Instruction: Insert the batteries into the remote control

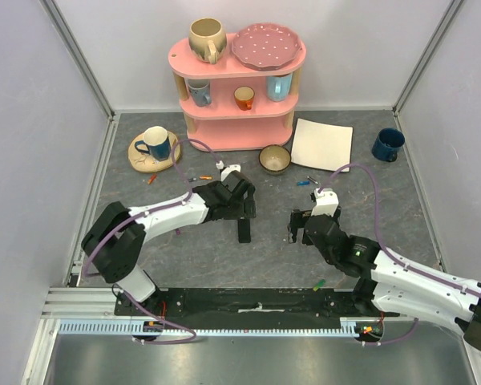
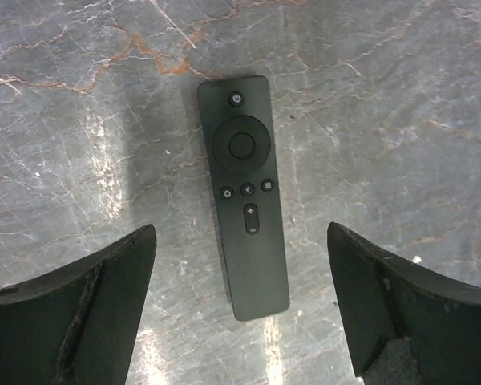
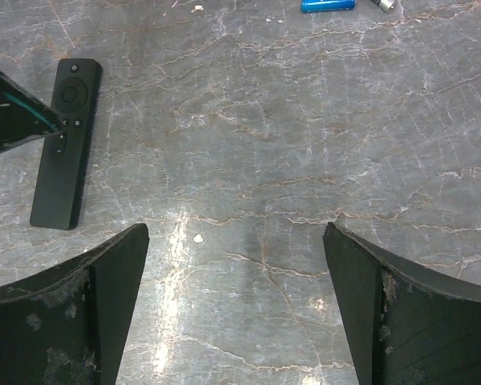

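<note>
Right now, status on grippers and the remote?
Left gripper open, remote between its fingers, ungripped. Right gripper open, empty. Remote flat on table, buttons up. Blue battery loose beyond right gripper; nothing blocking.

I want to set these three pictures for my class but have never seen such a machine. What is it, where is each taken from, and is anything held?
These are two robot arms at the near edge of a table. The wide picture looks down from above and behind them. The other two come from cameras on the wrists; the dark wedges at the bottom are each gripper's own fingers. The left gripper hovers open over a black remote control lying buttons up; the right gripper is open over bare table. Neither holds anything. Several coloured batteries lie loose farther back, near a bowl, a white sheet and a pink shelf.
</note>
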`<state>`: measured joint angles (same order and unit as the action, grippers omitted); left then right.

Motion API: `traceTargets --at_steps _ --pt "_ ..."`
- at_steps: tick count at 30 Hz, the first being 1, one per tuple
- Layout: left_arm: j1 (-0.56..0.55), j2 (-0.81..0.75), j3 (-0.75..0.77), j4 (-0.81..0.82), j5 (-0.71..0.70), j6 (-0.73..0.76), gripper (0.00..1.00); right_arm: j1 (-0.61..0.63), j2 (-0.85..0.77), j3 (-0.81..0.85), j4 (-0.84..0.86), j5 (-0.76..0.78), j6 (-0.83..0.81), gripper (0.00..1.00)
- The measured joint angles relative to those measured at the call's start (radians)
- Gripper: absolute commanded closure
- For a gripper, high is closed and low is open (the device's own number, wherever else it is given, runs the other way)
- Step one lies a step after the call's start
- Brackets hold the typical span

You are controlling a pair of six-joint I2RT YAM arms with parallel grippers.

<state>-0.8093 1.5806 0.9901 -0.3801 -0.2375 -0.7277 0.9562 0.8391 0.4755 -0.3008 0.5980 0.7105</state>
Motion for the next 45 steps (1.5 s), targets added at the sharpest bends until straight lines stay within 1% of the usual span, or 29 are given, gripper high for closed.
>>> traceTargets --at_steps 7,13,23,30,42,45 --pt "0.000 0.123 0.053 -0.046 -0.051 0.000 0.14 0.000 -0.027 0.000 -0.008 -0.009 0.006 0.02" --pt "0.000 0.199 0.106 -0.068 -0.069 0.000 0.17 0.000 -0.038 0.000 -0.014 -0.010 0.008 0.02" --pt "-0.003 0.251 0.154 -0.087 -0.081 -0.001 0.19 0.000 -0.038 0.000 -0.016 -0.011 0.015 0.02" --pt "-0.013 0.287 0.198 -0.110 -0.110 -0.002 0.23 0.000 -0.038 0.000 -0.018 -0.011 0.021 0.02" --pt "-0.013 0.304 0.216 -0.121 -0.132 -0.008 0.34 0.000 -0.038 0.000 -0.023 -0.014 0.022 0.02" --pt "-0.013 0.304 0.217 -0.121 -0.132 -0.008 0.39 0.000 -0.037 0.000 -0.023 -0.014 0.022 0.02"
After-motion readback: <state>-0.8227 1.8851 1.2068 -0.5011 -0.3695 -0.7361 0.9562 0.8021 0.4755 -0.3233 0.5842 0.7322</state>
